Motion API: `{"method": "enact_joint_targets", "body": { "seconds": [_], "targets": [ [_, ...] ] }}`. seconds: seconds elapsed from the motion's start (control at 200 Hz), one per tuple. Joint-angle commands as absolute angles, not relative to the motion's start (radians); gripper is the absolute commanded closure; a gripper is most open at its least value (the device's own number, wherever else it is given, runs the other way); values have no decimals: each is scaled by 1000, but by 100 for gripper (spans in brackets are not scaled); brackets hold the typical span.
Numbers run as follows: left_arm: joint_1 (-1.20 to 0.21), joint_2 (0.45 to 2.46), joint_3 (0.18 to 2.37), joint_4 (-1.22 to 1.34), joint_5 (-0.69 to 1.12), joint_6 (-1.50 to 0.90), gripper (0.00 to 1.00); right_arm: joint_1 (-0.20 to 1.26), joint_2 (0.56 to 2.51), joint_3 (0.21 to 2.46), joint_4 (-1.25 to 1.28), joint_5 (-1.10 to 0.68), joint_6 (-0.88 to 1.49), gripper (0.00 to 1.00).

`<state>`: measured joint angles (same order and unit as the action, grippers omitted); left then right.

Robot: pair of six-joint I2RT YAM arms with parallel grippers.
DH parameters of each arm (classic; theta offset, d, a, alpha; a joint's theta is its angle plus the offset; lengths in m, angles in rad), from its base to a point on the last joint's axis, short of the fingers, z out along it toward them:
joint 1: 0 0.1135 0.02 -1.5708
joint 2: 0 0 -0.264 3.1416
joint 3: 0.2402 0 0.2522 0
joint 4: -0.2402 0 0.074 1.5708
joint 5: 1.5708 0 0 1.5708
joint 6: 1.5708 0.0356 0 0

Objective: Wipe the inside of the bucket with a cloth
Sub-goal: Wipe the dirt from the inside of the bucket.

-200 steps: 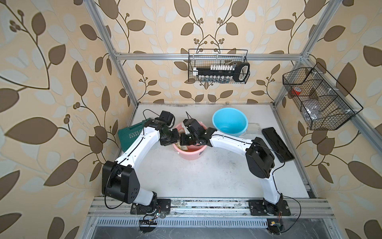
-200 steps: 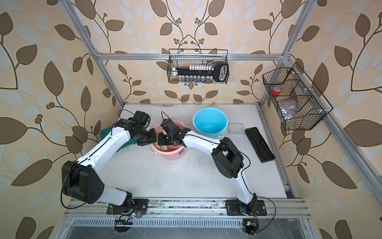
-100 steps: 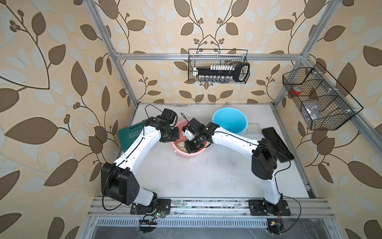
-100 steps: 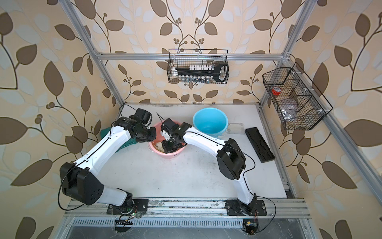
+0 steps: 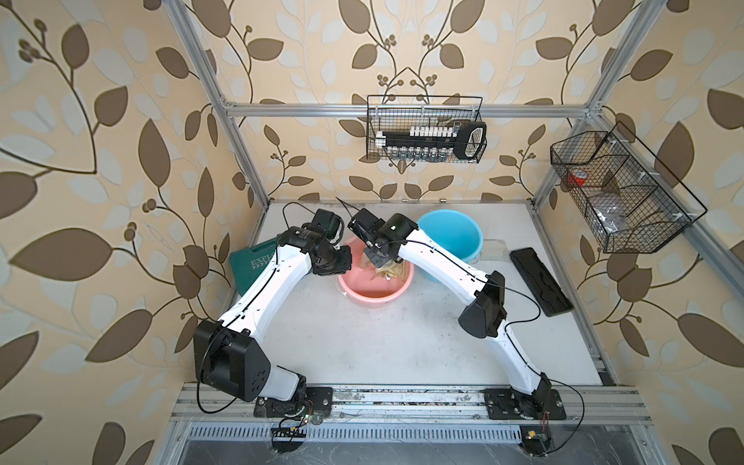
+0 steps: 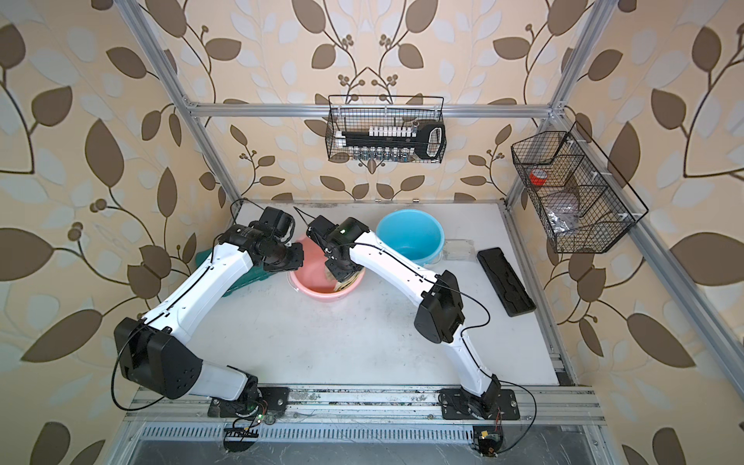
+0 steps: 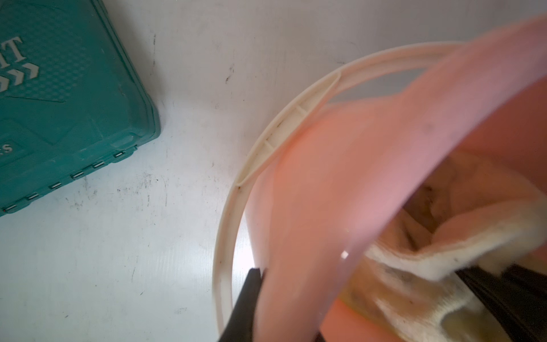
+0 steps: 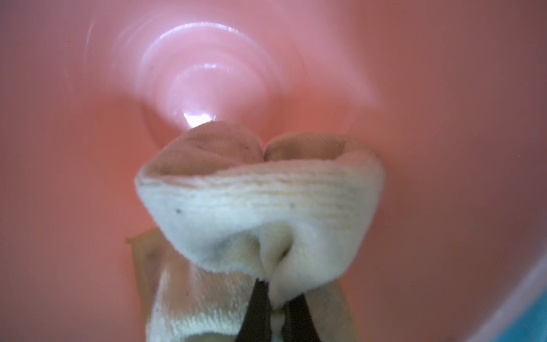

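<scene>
Firmly, right pincer (image 8: 273, 285) pinches fluffy terry cloth (image 8: 260, 204); left pincer (image 5: 340, 265) clamps glossy bucket (image 5: 372, 294).

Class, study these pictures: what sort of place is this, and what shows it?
Probably a staged robot test cell, not a real home: wallpapered panels on an aluminium frame, a left arm and a right arm mounted on a front rail, and a wire basket hung from the frame.

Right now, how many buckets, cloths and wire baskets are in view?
Buckets: 2, pink bucket and blue bucket
Cloth: 1
Wire baskets: 2, back basket and side basket
Total: 5
</scene>
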<state>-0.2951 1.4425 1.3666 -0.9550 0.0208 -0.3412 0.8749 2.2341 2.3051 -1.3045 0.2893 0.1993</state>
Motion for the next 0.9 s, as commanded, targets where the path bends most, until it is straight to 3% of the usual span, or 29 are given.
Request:
{"method": "enact_joint_targets", "body": {
  "seconds": [0.0,0.115,0.24,0.37,0.53,0.59,0.71,0.895],
  "targets": [
    [-296,1404,1378,-953,120,-306,100,872,2297,2431,-1307,454,165,100],
    [-296,1380,1345,-942,193,-301,100,870,2364,2542,-1287,550,170,100],
    [-296,1374,1334,-950,277,-296,100,871,2345,2516,-1185,534,188,100],
    [-296,1376,1327,-943,374,-302,100,872,2269,2409,-1027,386,222,100],
    [-296,1396,1340,-941,423,-314,100,872,2241,2361,-904,25,259,100],
    [-296,1406,1346,-945,422,-315,100,875,2226,2332,-856,-37,267,100],
    [-296,1403,1343,-957,357,-312,100,868,2176,2273,-813,81,281,100],
    [-296,1374,1343,-972,150,-308,100,814,2210,2389,-1031,367,265,100]
  ]
}}
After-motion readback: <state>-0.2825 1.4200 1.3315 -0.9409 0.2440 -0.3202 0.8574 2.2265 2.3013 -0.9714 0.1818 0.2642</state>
